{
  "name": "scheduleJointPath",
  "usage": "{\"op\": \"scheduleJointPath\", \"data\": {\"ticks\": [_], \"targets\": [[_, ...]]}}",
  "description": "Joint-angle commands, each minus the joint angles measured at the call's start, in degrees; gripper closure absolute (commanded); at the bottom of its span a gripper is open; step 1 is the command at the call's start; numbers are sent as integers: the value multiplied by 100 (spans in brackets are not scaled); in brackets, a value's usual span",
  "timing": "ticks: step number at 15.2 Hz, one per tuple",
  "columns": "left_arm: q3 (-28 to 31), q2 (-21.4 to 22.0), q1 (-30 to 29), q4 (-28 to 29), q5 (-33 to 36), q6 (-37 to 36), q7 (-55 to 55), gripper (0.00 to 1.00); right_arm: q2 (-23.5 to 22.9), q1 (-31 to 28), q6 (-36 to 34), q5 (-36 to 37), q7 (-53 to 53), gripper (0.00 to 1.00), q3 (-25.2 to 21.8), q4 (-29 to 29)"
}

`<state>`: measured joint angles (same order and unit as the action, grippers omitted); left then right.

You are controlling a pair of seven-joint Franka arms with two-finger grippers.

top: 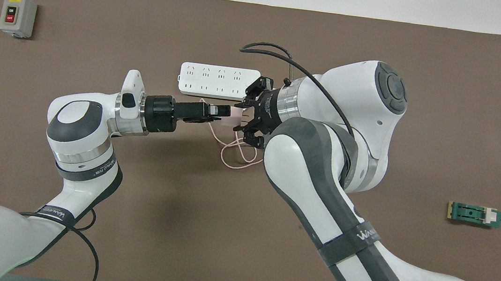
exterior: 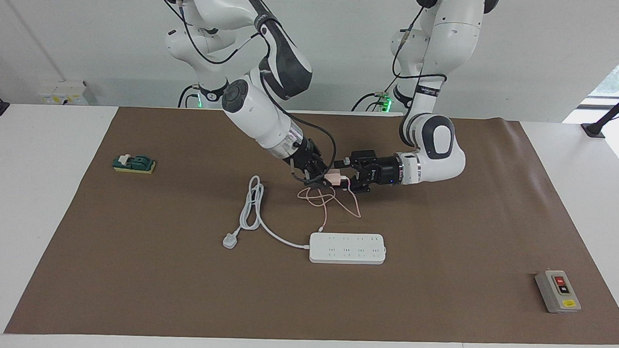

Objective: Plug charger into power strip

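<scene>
Handover above the counter, with the strip farther from the robots. We see the charger [exterior: 334, 178], a small pale pink cube, held up in the air between the two claws, over the brown mat [exterior: 441, 225] and over the loose coil of its own thin pink cable [exterior: 325, 199]. The right claw [exterior: 317, 175], reaching from the right arm's end of the counter, is clamped on the charger with its fingertips closed against it. The left claw [exterior: 347, 181] comes in level from the left arm's end and meets the same cube from the other end; its fingers stand wide open and do not grip yet; we cannot tell whether they are already starting to close.

The relation we judge decisive is this: the power strip [exterior: 347, 248] lies flat on the mat, farther from the robots than the charger and well apart from it. Its long axis runs along the counter from one arm's end toward the other, sockets facing up. In the overhead view the charger [top: 234, 114] shows nearer the robots than the strip's [top: 218, 81] edge, toward its right-arm end. The cable's free end lies beside the strip's nearer edge.

We judge that the coming move calls for the prongs, which we cannot make out, to be turned downward. The cube then travels away from the robots and down onto a socket. Both claws are about equally near.
</scene>
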<state>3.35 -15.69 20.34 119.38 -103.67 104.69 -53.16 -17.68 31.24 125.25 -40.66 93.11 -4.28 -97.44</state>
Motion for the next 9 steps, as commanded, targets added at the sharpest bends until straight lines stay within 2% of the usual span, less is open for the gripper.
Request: {"op": "scheduleJointPath", "data": {"ticks": [1, 2, 3, 5, 6, 7, 9], "targets": [[25, -39, -4, -29, 93, 60, -98, 19, -77, -22, -45, -126, 93, 97, -3, 128], [42, -39, -12, -29, 101, 60, -81, 33, -77, -22, -45, -126, 93, 97, -3, 128], [43, -39, -13, -29, 101, 69, -80, 40, -77, -22, -45, -126, 93, 97, -3, 128], [43, -48, -13, -29, 171, 112, -89, 67, -77, -22, -36, -126, 93, 97, -3, 137], [43, -48, -13, -47, 241, 148, -89, 89, -77, -22, -36, -126, 93, 97, -3, 137], [51, -57, -47, -108, 346, 148, -89, 100, -77, -22, -18, -126, 93, 97, -3, 128], [43, -92, -127, -196, 496, 139, -89, 100, -77, -22, -18, -126, 93, 97, -3, 128]]}}
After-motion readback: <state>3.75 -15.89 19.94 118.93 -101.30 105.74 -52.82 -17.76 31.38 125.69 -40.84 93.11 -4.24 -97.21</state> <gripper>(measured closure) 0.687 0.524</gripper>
